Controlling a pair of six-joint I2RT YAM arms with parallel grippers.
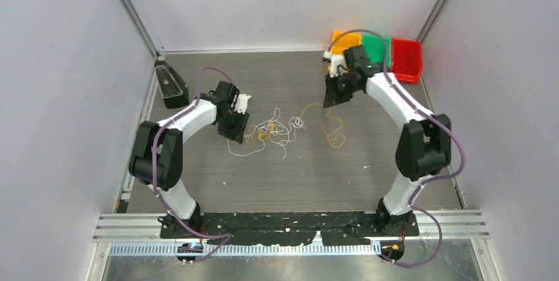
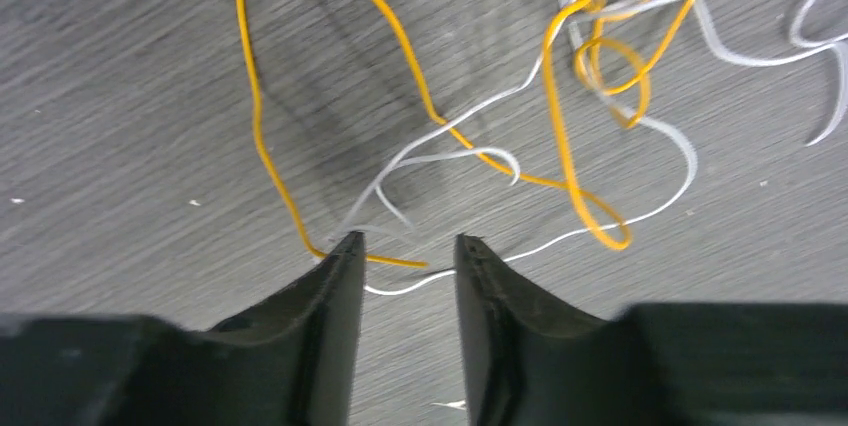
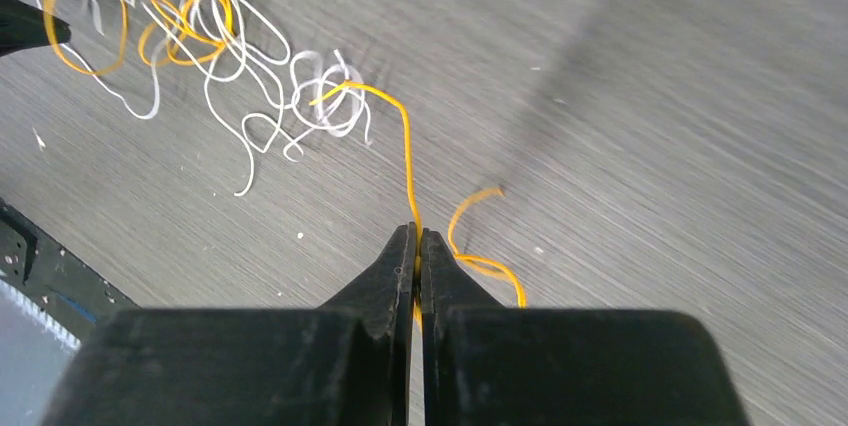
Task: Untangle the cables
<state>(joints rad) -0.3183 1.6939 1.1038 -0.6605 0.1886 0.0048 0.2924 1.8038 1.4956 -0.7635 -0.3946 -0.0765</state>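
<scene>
bench carries tangle, you've most left to sort | right pincer right of tangle, clamped on orange cable partly drawn clear | left pincer at tangle's left edge, apart, gripping nothing

— Where are the cables?
— In a loose pile at mid-table. The left gripper is at the pile's left edge, jaws apart over two wires.
— And the right gripper?
— Right of the pile and farther back, clamped on a strand that loops on the table before it.
— Anything else?
— Bins in the far right corner, and a box by the far left wall.
</scene>
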